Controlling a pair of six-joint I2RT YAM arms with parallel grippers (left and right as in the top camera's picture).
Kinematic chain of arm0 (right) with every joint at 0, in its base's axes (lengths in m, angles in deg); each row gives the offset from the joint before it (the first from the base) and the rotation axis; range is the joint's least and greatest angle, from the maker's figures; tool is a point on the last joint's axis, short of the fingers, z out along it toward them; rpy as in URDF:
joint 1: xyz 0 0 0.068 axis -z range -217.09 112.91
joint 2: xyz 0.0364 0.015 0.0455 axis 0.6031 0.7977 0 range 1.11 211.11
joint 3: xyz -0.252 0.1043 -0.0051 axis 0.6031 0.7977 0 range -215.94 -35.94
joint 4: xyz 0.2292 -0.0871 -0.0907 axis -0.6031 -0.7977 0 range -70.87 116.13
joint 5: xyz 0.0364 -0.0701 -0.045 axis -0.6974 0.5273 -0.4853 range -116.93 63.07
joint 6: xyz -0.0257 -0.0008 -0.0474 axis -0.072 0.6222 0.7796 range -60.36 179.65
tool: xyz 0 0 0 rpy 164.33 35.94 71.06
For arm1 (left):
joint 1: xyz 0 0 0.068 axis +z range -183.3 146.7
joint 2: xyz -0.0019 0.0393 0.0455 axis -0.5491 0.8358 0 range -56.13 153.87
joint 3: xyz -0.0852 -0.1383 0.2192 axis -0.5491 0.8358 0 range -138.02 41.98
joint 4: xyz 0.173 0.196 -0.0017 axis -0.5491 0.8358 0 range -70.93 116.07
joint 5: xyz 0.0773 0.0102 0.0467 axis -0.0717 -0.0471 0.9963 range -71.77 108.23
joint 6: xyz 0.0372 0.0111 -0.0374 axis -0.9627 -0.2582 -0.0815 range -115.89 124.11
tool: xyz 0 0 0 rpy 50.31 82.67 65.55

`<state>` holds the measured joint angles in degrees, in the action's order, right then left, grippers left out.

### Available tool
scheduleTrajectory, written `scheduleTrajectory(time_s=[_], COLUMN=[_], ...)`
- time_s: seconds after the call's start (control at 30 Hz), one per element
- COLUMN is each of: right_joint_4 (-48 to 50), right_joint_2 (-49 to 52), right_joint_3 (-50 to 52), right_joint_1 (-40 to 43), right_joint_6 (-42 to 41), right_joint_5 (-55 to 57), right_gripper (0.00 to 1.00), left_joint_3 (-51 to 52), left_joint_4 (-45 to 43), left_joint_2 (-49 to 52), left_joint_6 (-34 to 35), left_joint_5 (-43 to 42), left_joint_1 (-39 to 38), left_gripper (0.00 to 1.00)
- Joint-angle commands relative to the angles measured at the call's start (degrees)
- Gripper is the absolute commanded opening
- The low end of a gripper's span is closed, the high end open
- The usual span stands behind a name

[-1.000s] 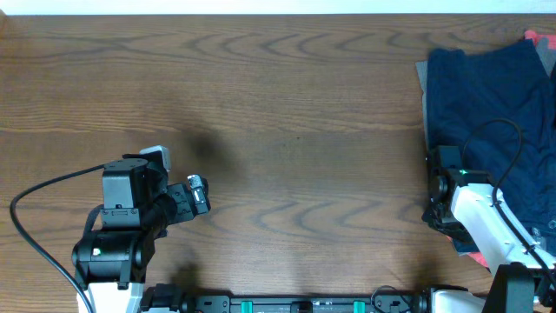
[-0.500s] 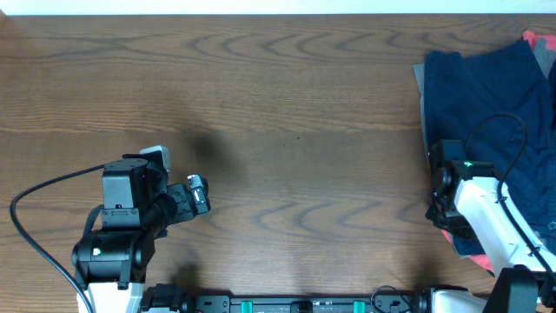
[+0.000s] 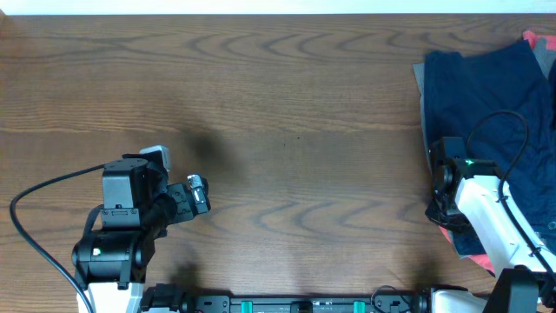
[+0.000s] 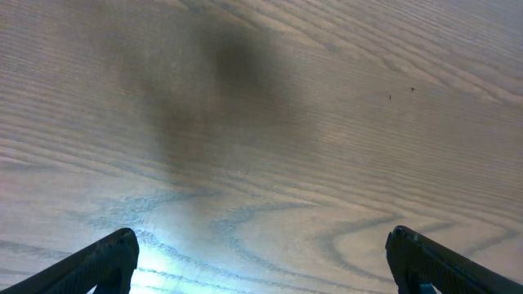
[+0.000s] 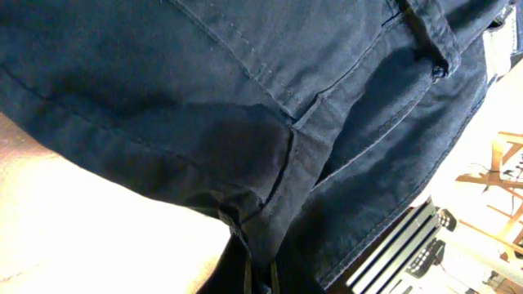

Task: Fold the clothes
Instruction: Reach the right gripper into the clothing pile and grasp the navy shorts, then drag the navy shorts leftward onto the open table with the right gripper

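Observation:
The clothes lie in a pile at the table's right edge: dark navy shorts [image 3: 486, 96] on top, a grey piece [image 3: 420, 80] at the left edge, and coral-red [image 3: 540, 39] at the far corner. My right gripper [image 3: 439, 204] is at the pile's near left edge. In the right wrist view it [image 5: 260, 273] is shut on a pinched fold of the navy fabric [image 5: 245, 106], whose seams and a belt loop fill the view. My left gripper [image 3: 200, 193] is open and empty above bare wood at the near left; its fingertips [image 4: 114, 253] stand wide apart.
The brown wooden table [image 3: 287, 113] spans the view. A black cable [image 3: 35, 196] loops from the left arm. The right arm's cable [image 3: 508, 130] arcs over the navy pile. A metal rail [image 3: 287, 304] runs along the near edge.
The right gripper has risen slightly with the navy fabric, and the pile's left edge has moved a little. The left arm has not moved.

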<state>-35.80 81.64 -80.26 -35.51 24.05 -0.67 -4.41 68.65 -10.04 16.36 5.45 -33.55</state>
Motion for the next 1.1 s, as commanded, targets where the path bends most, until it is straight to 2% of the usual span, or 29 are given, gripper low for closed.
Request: scheduleTrajectory(time_s=[0.0, 0.1, 0.33, 0.47, 0.77, 0.9, 1.07], right_joint_4=[0.0, -0.17, 0.46, 2.62, 5.01, 13.4, 31.34], right_joint_2=[0.15, -0.28, -3.76, -3.91, -0.52, 3.45, 10.62], right_joint_3=[-1.33, -3.98, -19.45, -23.98, -21.97, -21.97, -21.99], right_joint_1=[0.13, -0.87, -6.38, -12.2, -32.33, -41.97, -50.42], right_joint_6=[1.29, 6.19, 18.75, 19.39, 18.75, 17.18, 13.81], right_joint_5=[-5.27, -11.67, -31.52, -37.33, -37.46, -37.22, -37.2], right_gripper=[0.01, 0.01, 0.01, 0.01, 0.01, 0.01, 0.03], left_joint_3=[-0.87, -0.87, -0.87, -0.87, -0.83, -0.83, -0.83], left_joint_4=[0.07, 0.0, -0.15, -0.15, -0.33, -0.59, -0.59], left_joint_2=[-0.11, -0.11, -0.11, -0.11, -0.11, -0.11, -0.11], left_joint_6=[0.55, 0.52, 0.52, 0.52, 0.52, 0.52, 0.52], left_joint_5=[-0.28, -0.28, -0.28, -0.28, -0.28, -0.28, -0.28], left_joint_1=[0.2, 0.2, 0.17, 0.2, 0.2, 0.2, 0.2], left_gripper=[0.98, 0.98, 0.98, 0.98, 0.98, 0.98, 0.98])
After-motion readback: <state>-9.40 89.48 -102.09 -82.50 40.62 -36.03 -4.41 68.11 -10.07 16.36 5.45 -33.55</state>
